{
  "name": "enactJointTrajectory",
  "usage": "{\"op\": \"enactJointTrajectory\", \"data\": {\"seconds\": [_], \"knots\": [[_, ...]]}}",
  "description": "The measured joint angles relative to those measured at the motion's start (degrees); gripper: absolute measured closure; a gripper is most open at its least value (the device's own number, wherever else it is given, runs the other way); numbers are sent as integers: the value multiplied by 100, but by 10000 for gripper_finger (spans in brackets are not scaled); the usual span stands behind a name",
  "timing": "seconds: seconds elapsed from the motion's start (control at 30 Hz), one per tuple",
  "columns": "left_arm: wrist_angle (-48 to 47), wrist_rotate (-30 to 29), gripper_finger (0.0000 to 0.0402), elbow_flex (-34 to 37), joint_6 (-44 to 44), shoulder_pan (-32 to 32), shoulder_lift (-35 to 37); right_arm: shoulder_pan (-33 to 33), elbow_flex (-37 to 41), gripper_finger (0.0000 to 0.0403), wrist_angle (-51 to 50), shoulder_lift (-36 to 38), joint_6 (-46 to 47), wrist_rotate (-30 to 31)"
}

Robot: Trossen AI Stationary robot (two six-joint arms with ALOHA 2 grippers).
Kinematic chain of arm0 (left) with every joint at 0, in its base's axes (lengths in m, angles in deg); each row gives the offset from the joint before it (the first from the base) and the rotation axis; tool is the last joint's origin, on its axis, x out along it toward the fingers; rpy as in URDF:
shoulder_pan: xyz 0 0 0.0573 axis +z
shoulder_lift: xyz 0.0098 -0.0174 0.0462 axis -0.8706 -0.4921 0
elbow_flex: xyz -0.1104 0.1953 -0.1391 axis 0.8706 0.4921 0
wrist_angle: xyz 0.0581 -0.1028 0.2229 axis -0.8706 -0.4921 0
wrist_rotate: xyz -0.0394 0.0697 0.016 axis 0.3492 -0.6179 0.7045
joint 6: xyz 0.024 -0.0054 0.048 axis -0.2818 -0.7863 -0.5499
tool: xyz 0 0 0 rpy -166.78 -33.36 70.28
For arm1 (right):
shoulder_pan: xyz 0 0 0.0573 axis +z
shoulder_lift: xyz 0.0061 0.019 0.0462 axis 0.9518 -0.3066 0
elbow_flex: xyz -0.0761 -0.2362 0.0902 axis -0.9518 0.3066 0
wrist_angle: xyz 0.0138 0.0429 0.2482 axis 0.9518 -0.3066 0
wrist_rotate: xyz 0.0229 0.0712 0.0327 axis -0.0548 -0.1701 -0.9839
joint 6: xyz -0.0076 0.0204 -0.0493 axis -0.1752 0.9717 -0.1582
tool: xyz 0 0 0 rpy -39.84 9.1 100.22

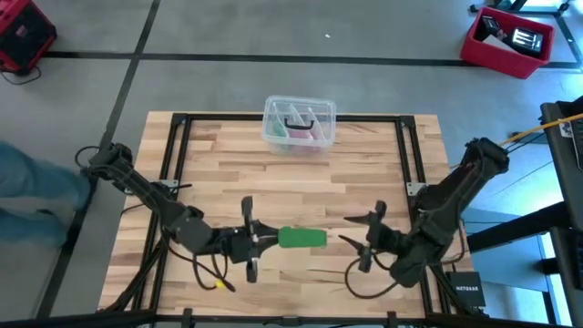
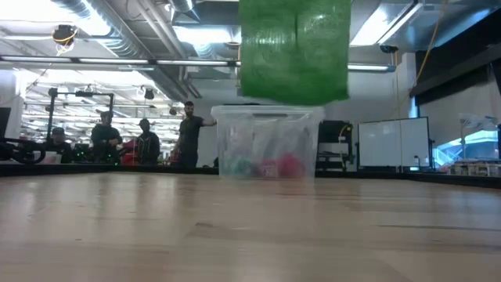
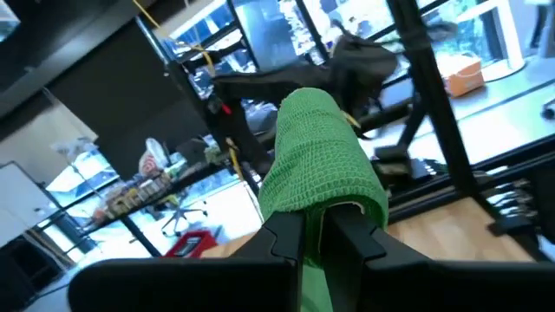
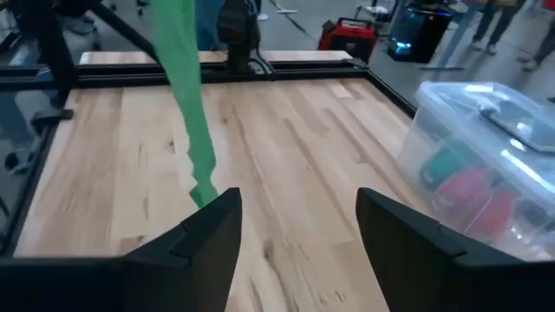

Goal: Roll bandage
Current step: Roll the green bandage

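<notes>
Bandage (image 1: 302,238) clenched in left pincer (image 1: 258,239), well above table; right pincer (image 1: 357,231) released nearby.

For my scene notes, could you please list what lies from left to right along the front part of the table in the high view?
Left gripper, shut on the bandage → bandage, held off the table → right gripper, open and holding nothing.

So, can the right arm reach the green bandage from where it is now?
Probably yes. The right gripper stands open and faces the bandage, with only bare table between them. The left gripper is shut on the bandage's other end and lifts it off the wood; the near end seems free.
</notes>
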Motion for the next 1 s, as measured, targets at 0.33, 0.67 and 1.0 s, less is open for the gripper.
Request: {"op": "enactJointTrajectory", "data": {"seconds": [0.33,0.67,1.0], "knots": [[4,146,384,-22,119,116,18,-558,711,173,2343,-503,-1573,-524],[-5,149,384,-22,49,99,18,-1082,1931,173,6238,-542,-3142,-1986],[10,234,384,-22,-55,114,18,-1281,1970,173,7178,-1087,-3620,-2048]]}}
